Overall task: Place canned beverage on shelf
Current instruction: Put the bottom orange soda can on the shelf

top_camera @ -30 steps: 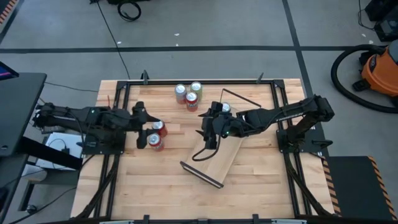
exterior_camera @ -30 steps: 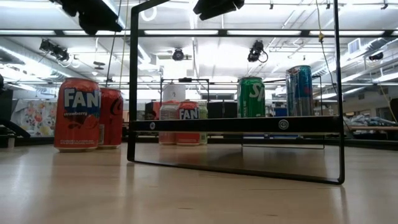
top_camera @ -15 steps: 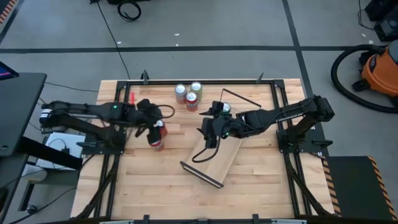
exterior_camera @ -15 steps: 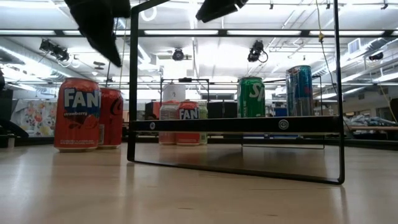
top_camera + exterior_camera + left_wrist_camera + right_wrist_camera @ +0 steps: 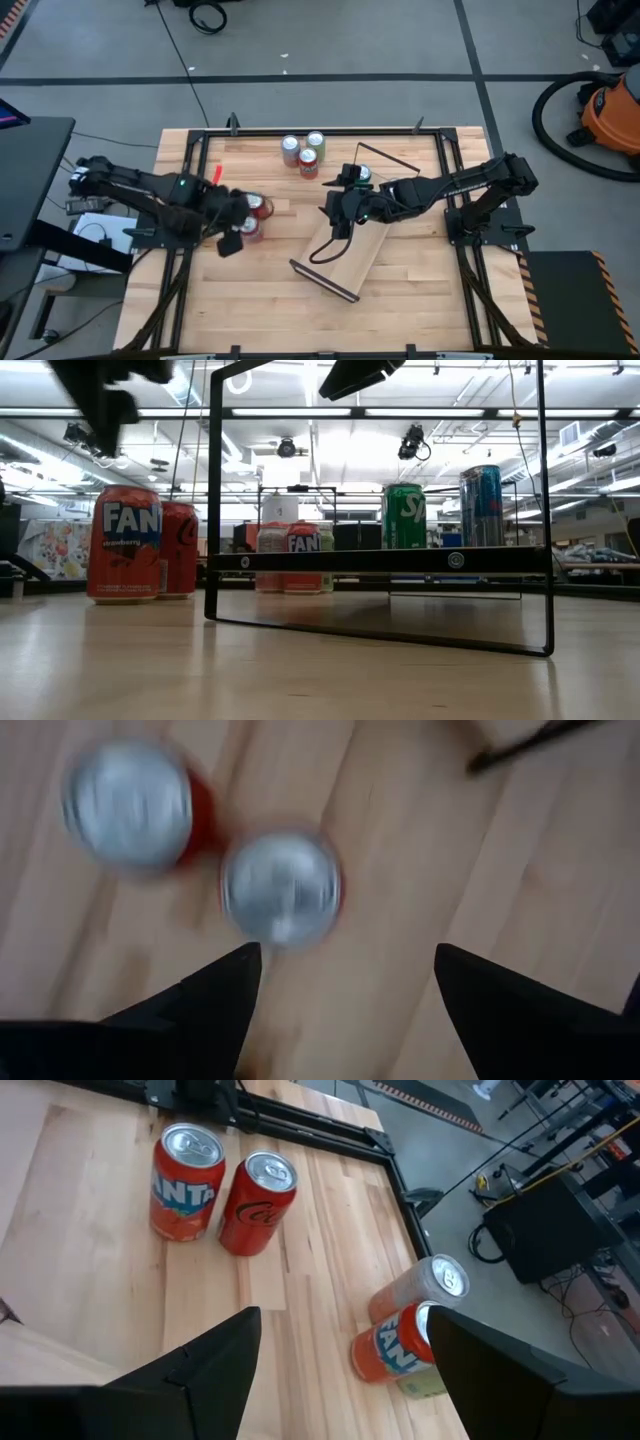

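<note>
The long light-wood shelf plank with thin black wire end frames [image 5: 348, 252] lies slanted near the middle of the wooden slatted tabletop [image 5: 260, 310]. In the low view a green Sprite can [image 5: 404, 515] and a tall blue-and-silver can [image 5: 482, 506] stand on its board. The left gripper [image 5: 232, 232] hangs over a pair of red soda cans on the left part of the table, an orange-red Fanta can [image 5: 249, 229] and a darker red cola can [image 5: 260, 207] just beside it. Its fingers are spread apart and grasp nothing. In the left wrist view the two dark fingertips [image 5: 225, 985] flank one silver can top [image 5: 281, 889], with the second can's top [image 5: 126, 802] close by; that picture is smeared, so which can lies between the fingers cannot be told for sure. The right gripper [image 5: 335, 210] hovers over the upper end of the shelf, near the two cans standing there, its fingers wide apart and empty. A cluster of three more cans [image 5: 302, 152] stands near the far edge of the table: a red Fanta can [image 5: 398, 1343], a pale silver-topped can [image 5: 425, 1287] touching it, and a greenish can partly hidden behind them.
</note>
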Tool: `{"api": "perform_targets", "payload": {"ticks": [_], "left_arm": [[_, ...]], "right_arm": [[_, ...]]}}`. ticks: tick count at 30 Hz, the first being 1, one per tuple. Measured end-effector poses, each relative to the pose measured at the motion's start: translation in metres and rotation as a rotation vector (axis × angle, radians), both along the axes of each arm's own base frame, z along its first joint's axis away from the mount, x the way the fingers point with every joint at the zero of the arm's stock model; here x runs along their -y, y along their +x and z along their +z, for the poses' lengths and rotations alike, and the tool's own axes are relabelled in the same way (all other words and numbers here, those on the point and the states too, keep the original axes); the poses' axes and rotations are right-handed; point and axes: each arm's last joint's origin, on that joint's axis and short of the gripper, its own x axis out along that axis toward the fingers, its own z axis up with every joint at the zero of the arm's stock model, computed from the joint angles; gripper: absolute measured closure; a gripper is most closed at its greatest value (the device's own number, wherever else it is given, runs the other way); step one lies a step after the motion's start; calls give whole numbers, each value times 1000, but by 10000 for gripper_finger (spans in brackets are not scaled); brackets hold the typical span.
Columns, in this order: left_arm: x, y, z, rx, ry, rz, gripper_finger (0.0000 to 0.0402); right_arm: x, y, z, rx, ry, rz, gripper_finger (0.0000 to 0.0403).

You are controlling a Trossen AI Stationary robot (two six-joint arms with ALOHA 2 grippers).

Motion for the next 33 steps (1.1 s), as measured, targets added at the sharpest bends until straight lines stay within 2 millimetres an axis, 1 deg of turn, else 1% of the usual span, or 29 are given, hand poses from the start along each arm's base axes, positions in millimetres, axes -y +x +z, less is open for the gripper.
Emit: {"api": "perform_targets", "payload": {"ticks": [3,7,14,18,21,24,29,33], "left_arm": [[12,-7,-4,-47,-15,43,91],[21,-13,-18,-85,7,63,90],[17,-17,-48,-158,55,122,90],[15,-14,-59,-132,42,145,90],[14,-8,-64,-86,24,147,90],[12,-7,-66,-76,24,135,90],[7,-3,-66,-59,25,130,88],[8,0,-66,-28,22,98,88]], "right_arm": [[0,0,0,3,1,1,106],[0,1,1,18,4,0,106],[-1,1,3,32,10,8,106],[-1,1,3,32,9,9,106],[-1,1,3,31,9,9,106],[-1,1,3,31,10,9,106],[-1,1,3,32,12,8,106],[-1,1,3,33,16,9,106]]}}
